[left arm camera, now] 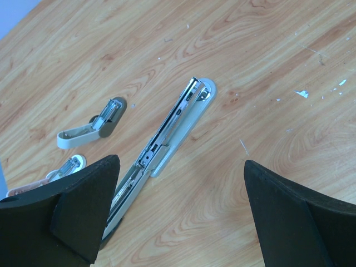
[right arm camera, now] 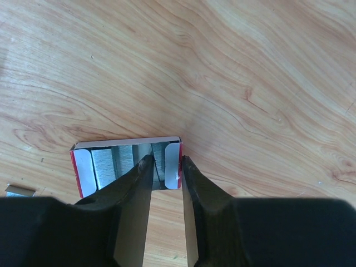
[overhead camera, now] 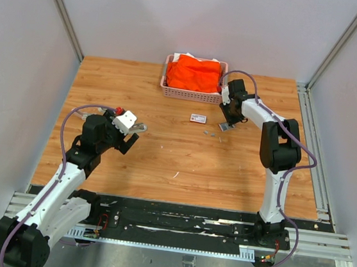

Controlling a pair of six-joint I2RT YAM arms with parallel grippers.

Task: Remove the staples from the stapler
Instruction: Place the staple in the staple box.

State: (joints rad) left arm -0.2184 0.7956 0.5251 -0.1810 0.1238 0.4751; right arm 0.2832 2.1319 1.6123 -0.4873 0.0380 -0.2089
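A stapler (left arm camera: 172,122) lies opened flat on the wood, its silver magazine rail facing up on a pale base; it also shows in the top view (overhead camera: 140,128). My left gripper (left arm camera: 181,161) is open wide and empty just above and beside it, and appears in the top view (overhead camera: 129,139). My right gripper (right arm camera: 166,162) is closed narrowly over the right end flap of an open red-edged staple box (right arm camera: 103,164) that holds grey staple strips (right arm camera: 103,167). A loose staple strip (right arm camera: 19,192) lies left of that box; loose staples also show in the top view (overhead camera: 209,134).
Two small white staplers (left arm camera: 89,125) (left arm camera: 68,167) lie left of the open one. A small flat white box with a red label (overhead camera: 198,118) lies mid-table. A pink basket (overhead camera: 170,92) with orange cloth stands at the back. Tiny white flecks dot the wood.
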